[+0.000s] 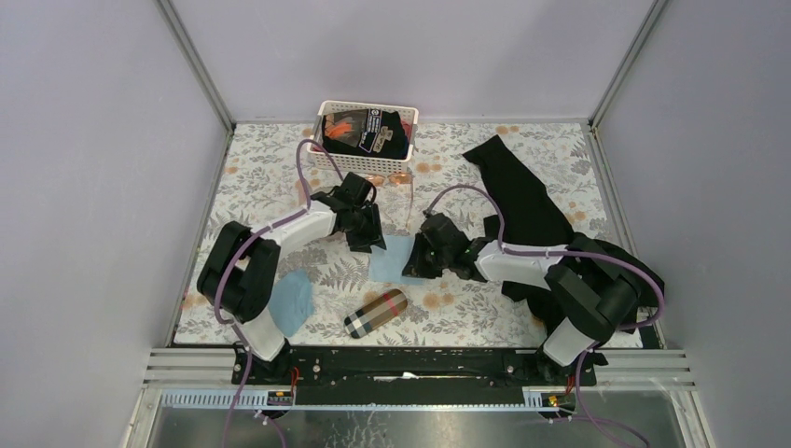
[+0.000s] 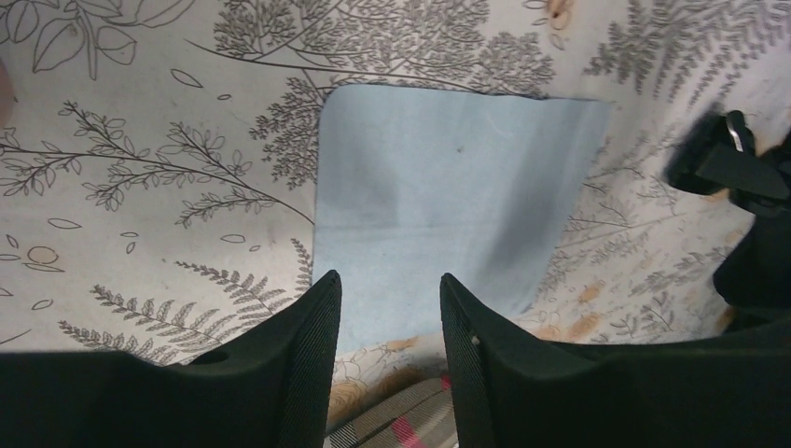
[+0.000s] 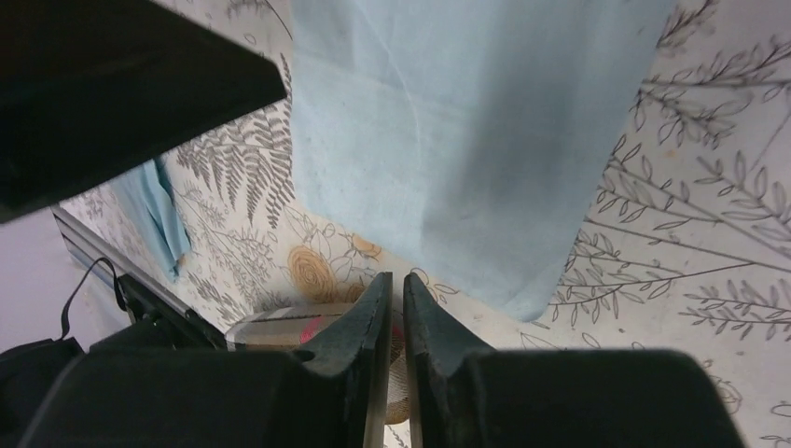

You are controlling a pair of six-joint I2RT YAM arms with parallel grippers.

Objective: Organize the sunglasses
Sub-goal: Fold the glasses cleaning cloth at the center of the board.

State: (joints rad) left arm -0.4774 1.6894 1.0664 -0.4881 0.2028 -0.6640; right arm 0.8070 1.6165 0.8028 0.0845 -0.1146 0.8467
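The wire-framed sunglasses (image 1: 384,177) with orange-pink lenses lie just in front of the white basket (image 1: 328,159). A dark-framed pair does not show. My left gripper (image 1: 366,239) (image 2: 390,285) hangs open over the back left corner of a flat light-blue cloth (image 1: 390,258) (image 2: 438,196), nothing between its fingers. My right gripper (image 1: 416,261) (image 3: 397,285) sits at the cloth's (image 3: 466,140) right side. Its fingers are all but together, with only a thin slit between them and nothing in it.
A plaid case (image 1: 375,313) (image 2: 392,425) (image 3: 270,327) lies near the front. A second light-blue cloth (image 1: 294,301) (image 3: 159,210) is at front left. Black fabric (image 1: 518,191) sprawls on the right. The basket holds dark items. Walls enclose the floral mat.
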